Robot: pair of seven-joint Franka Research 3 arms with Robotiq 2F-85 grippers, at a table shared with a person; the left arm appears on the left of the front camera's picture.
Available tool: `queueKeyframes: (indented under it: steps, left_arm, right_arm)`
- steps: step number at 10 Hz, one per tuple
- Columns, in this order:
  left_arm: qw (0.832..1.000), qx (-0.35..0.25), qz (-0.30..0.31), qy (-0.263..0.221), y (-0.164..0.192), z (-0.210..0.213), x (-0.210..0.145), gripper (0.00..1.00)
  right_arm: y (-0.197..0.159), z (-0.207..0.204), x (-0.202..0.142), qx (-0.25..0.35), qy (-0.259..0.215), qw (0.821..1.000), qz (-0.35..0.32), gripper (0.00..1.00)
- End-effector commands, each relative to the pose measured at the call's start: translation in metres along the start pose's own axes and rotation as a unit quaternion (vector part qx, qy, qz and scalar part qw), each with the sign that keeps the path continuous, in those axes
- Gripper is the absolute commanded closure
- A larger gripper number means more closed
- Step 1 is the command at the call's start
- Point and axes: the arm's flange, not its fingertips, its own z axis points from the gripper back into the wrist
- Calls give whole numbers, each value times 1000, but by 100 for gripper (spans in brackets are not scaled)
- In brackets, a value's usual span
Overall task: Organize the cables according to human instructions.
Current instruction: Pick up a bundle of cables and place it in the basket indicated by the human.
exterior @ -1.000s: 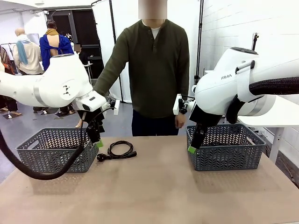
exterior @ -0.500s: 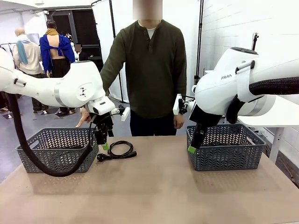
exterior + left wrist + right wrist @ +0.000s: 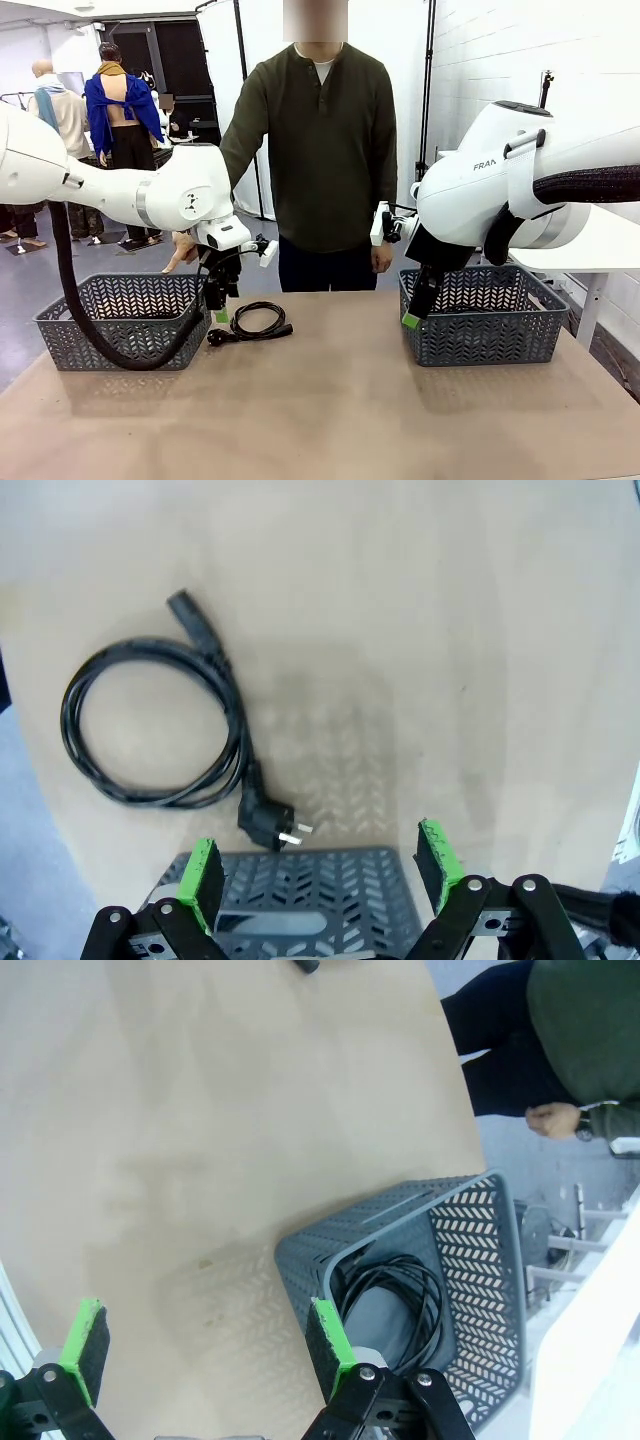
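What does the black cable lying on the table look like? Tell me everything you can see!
The cable is a thin black cord, rubbery-looking, wound into a round loop of a few turns lying flat on the brown table. One end has a chunky angled plug with metal pins; the other has a smaller block-shaped connector. It sits just beside the left grey basket, not inside it. The left gripper hangs above with fingers open, not touching it.

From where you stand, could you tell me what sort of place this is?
Probably a robotics lab or workshop: a work table with grey baskets, white partition screens behind the person, and a loose cable.
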Motion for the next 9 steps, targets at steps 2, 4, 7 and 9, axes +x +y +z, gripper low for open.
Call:
queueKeyframes:
  steps: [2, 4, 7, 9]
  left_arm:
    - [1000, 0, 0, 0, 0, 0, 0, 0]
    - [1000, 0, 0, 0, 0, 0, 0, 0]
    - [1000, 0, 0, 0, 0, 0, 0, 0]
    - [1000, 0, 0, 0, 0, 0, 0, 0]
  right_arm:
    - [0, -1, 0, -5, 3, 1000, -4, 0]
    - [0, -1, 0, -5, 3, 1000, -4, 0]
    - [0, -1, 0, -5, 3, 1000, -4, 0]
    - [0, -1, 0, -5, 3, 1000, -4, 0]
